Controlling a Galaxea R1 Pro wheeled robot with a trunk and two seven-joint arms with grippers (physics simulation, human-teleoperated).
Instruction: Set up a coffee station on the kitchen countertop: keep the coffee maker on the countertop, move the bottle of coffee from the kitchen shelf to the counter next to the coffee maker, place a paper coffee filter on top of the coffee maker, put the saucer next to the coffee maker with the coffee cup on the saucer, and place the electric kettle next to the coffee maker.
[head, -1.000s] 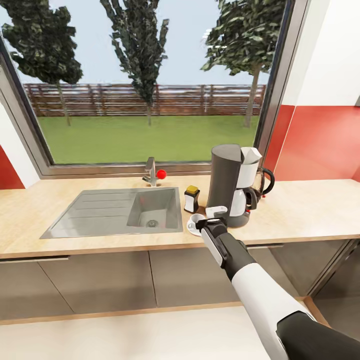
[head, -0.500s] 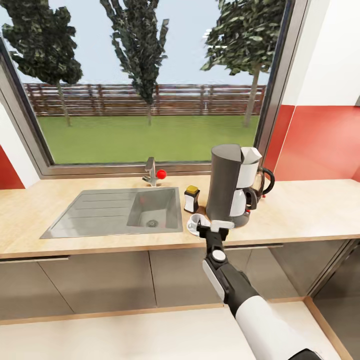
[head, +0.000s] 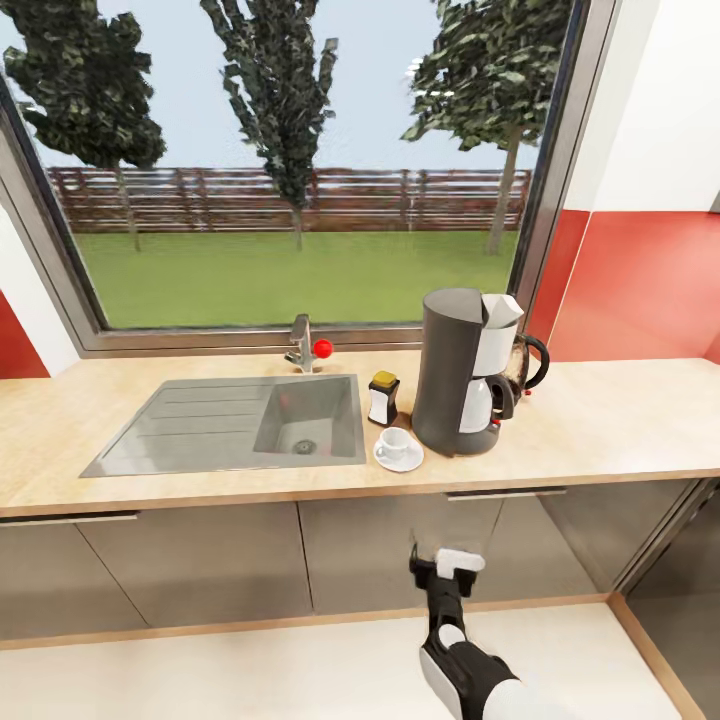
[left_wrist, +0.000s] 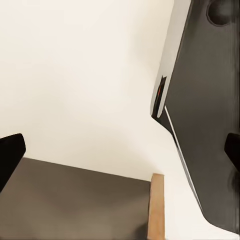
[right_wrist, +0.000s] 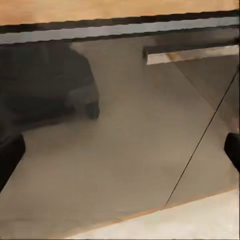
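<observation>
Beige wood-grain kitchen countertop (head: 620, 420) carries most of the station. The tall dark grey coffee maker (head: 452, 370) has the white folded paper coffee filter (head: 503, 310) on its top. Just beside it stand the small yellow-topped bottle of coffee (head: 383, 398) and the white ceramic coffee cup (head: 396, 441) on its round white saucer (head: 399, 459). A black loop handle behind the machine may be the kettle; I cannot tell. The right gripper (head: 441, 568), low before the cabinets, is spread and empty.

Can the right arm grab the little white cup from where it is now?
Probably not yet: the right gripper hangs low by the cabinet doors, below the countertop where the coffee cup sits.
</observation>
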